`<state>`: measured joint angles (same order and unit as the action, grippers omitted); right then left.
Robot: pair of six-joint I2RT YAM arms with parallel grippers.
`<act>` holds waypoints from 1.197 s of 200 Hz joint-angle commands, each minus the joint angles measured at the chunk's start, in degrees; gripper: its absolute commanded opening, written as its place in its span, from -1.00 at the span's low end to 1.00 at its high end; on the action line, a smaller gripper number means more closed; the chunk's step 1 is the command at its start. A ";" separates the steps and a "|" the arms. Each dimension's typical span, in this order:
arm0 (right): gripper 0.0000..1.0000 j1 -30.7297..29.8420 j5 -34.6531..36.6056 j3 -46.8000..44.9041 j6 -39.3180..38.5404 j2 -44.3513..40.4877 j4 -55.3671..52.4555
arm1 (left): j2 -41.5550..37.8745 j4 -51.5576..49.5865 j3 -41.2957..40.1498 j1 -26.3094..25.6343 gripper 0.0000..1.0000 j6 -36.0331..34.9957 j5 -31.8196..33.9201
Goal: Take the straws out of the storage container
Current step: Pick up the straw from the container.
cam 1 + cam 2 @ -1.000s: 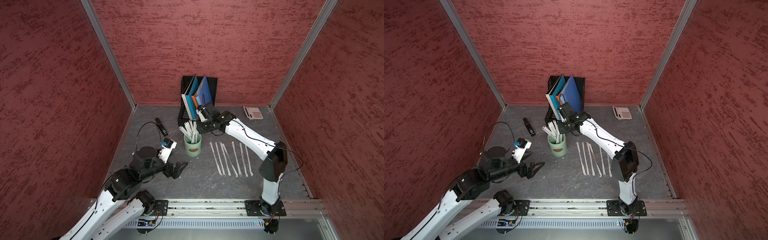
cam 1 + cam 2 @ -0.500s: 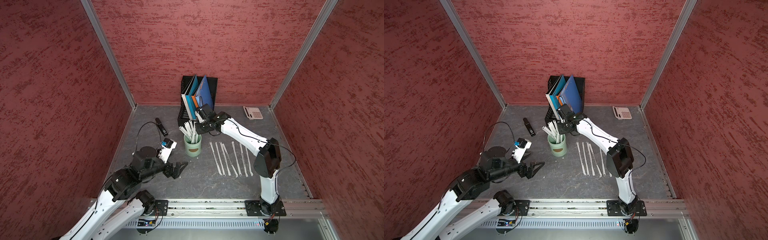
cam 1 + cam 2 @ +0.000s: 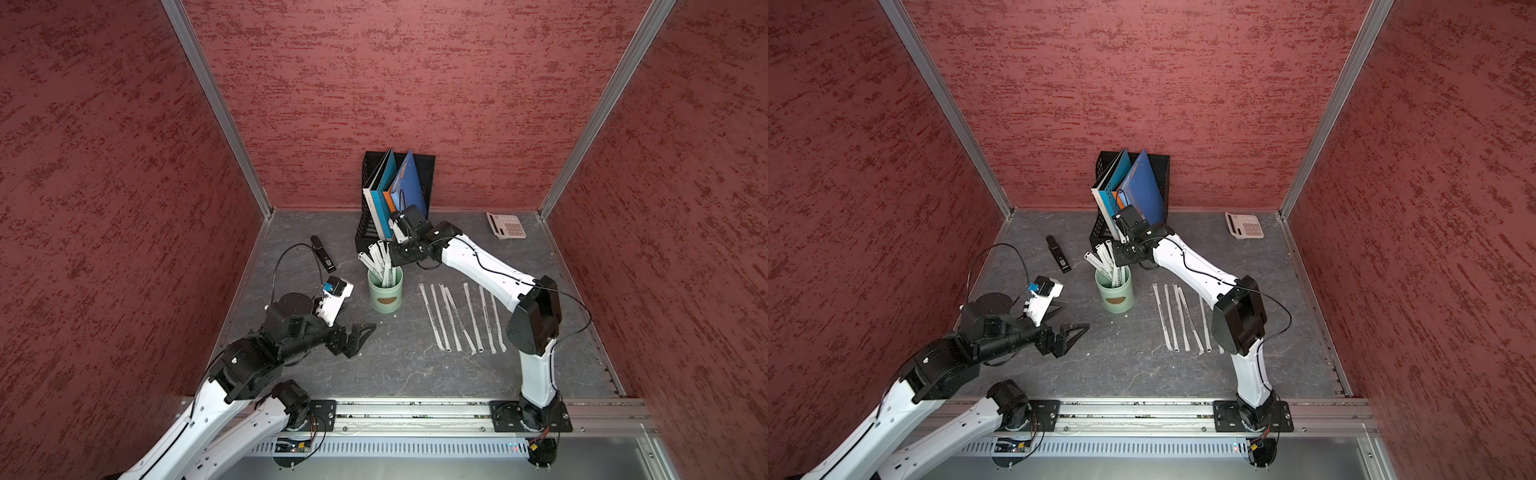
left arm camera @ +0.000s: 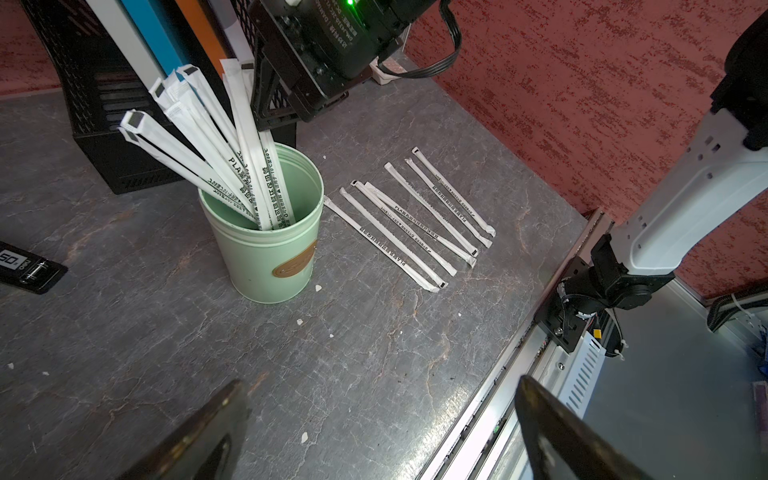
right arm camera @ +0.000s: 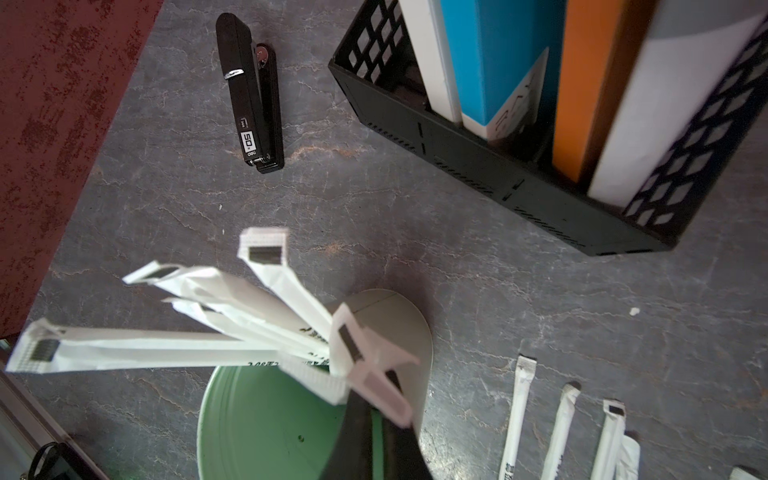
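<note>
At the middle of the dark grey marbled tabletop [image 3: 395, 374] stands the storage container [image 3: 385, 295], a pale mint-green cylindrical cup with a brown oval mark on its side, upright. Several straws [image 4: 195, 137] in flat white printed paper wrappers stand in it, leaning out over its left and far rim.

Right gripper [image 5: 374, 399]: positioned directly above the cup mouth, black fingers pressed together on the upper end of a single straw [image 5: 376, 380], whose lower part sits inside the cup with the others.

Left gripper [image 3: 359, 336]: high over the table, near and left of the cup, apart from it. Fingers spread wide, nothing between them.

Removed straws [image 3: 461, 318]: seven lie flat just right of the cup in a rough row, running near to far. Two of them overlap.

Other items noted: a black mesh file rack [image 3: 368, 232] holding blue, white and orange folders, just beyond the cup at the far wall. A black stapler [image 3: 323, 253] lies left of the rack. A pale keypad device [image 3: 506, 225] sits in the far right corner.
</note>
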<state>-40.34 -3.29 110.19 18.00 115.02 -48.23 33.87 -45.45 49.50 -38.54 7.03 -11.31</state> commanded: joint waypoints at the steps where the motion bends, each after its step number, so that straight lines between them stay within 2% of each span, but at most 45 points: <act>1: -0.99 0.35 -0.84 1.35 -0.07 -2.03 -0.39 | -0.03 -0.42 -0.15 0.00 0.99 -0.34 0.46; 80: -1.00 0.35 0.21 0.55 -1.18 -14.60 -5.45 | -0.16 -0.42 -0.10 0.05 0.99 -0.39 0.12; 107: -1.00 0.34 4.95 1.57 -2.50 -18.70 -8.69 | -0.29 -0.47 -0.08 -0.03 0.99 -0.33 0.07; 152: -1.00 0.52 17.68 8.50 -6.10 -22.38 -20.04 | -0.29 -0.52 -0.10 0.05 0.99 -0.27 0.24; 212: -1.00 3.00 22.76 9.77 -6.77 -26.70 -26.13 | -0.20 -0.59 -0.01 0.05 0.99 -0.20 0.37; 239: -1.00 7.35 28.44 11.26 -5.42 -24.41 -35.98 | 0.10 -0.60 -0.10 0.07 0.99 -0.26 0.25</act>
<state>-36.49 17.98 119.83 11.97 88.99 -73.89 33.82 -45.47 49.50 -38.54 7.03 -11.31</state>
